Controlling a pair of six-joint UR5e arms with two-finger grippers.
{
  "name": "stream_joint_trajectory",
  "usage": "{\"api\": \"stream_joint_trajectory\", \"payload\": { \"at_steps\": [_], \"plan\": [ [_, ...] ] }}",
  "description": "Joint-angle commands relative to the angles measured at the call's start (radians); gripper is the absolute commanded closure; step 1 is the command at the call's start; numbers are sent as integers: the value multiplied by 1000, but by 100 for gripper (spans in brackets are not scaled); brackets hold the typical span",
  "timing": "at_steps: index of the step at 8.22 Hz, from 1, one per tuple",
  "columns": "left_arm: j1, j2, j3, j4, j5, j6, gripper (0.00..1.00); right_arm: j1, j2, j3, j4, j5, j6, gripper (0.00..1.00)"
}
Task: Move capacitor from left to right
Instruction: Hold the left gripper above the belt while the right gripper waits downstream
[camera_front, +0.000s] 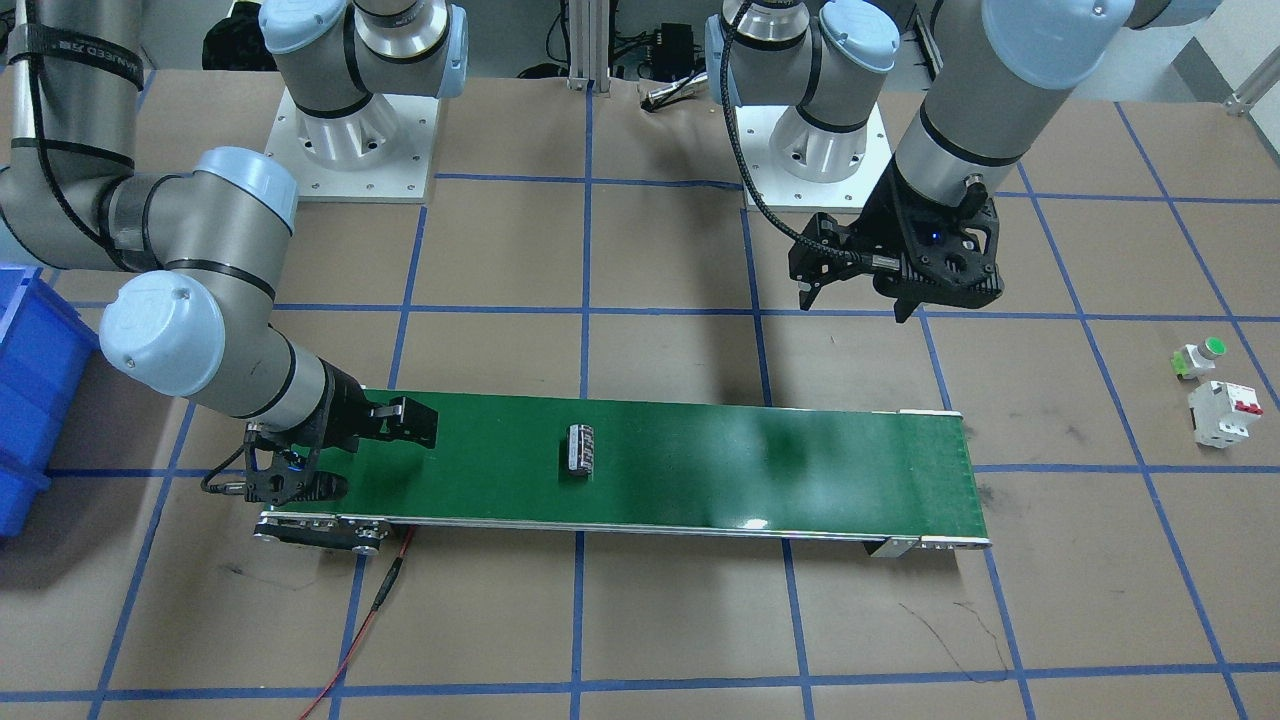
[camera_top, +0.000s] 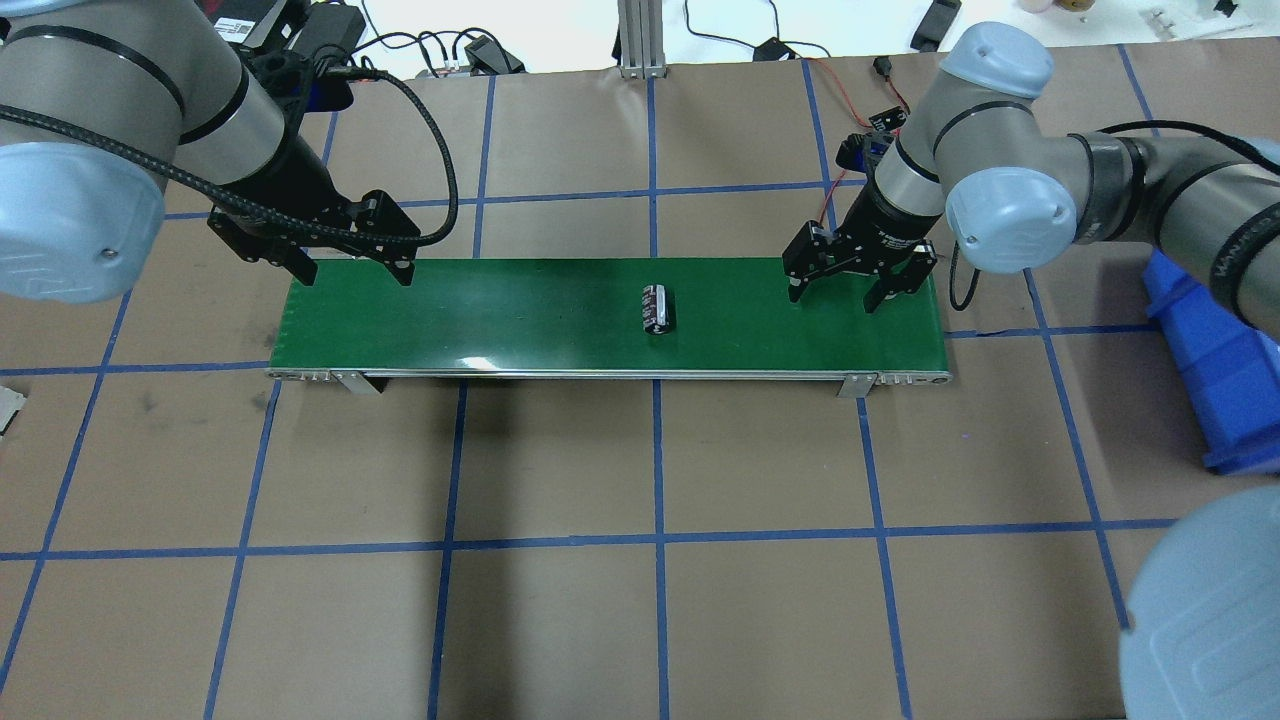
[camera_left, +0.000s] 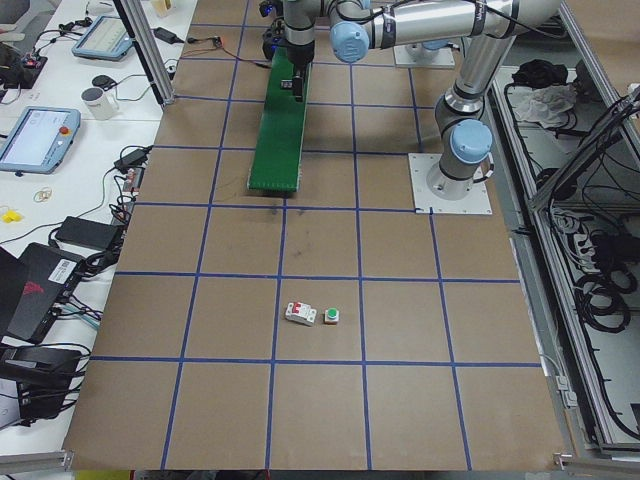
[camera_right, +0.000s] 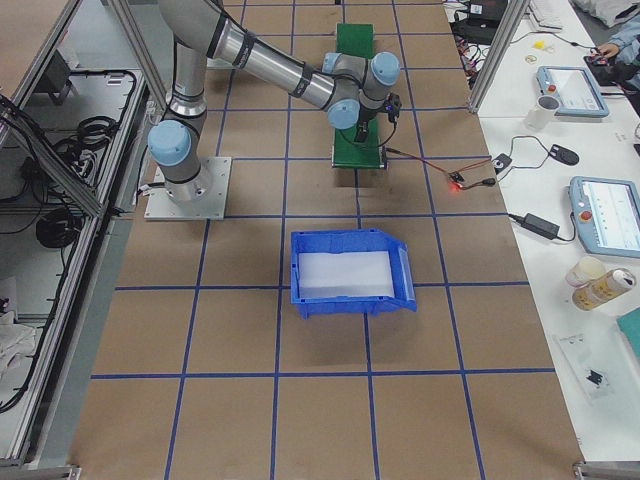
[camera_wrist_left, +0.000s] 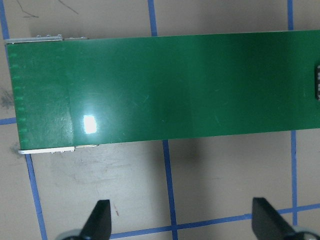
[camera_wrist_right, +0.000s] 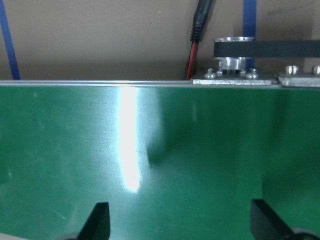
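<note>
**Capacitor on the belt, both tools empty**

Look at mid-belt: your capacitor (camera_top: 657, 308) is lying on its side on the green conveyor belt (camera_top: 500, 320), its length set across the belt. It is roughly halfway along, a shade nearer the right arm's end. Nothing is touching it, and it sits between the two arms, well apart from both.

Over on the left, the left tool (camera_top: 352, 272) hangs by the belt's left end, fingers spread wide and nothing between them. Its wrist camera shows both fingertips (camera_wrist_left: 100, 220) over the brown paper of the table (camera_top: 640, 600), just beside the belt, with the capacitor a dark sliver at that view's right edge.

Now the right side. The right tool (camera_top: 835, 298) sits low over the belt's right end, fingers likewise parted and holding nothing; its wrist view has only green belt between the fingertips.

Off the belt, you have a blue bin (camera_top: 1215, 370) on the right arm's side. A white breaker (camera_front: 1225, 410) and a green-capped push-button (camera_front: 1200, 357) stand together beyond the belt's left end.
</note>
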Motion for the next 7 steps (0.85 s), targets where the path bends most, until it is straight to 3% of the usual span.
{"api": "stream_joint_trajectory", "payload": {
  "at_steps": [1,2,7],
  "plan": [
    [0,2,0,2,23,10,0,0,6,0,0,3,1,0],
    [0,0,0,9,59,8,0,0,6,2,0,3,1,0],
    [0,-3,0,8,57,-3,0,2,6,2,0,18,7,0]
  ]
}}
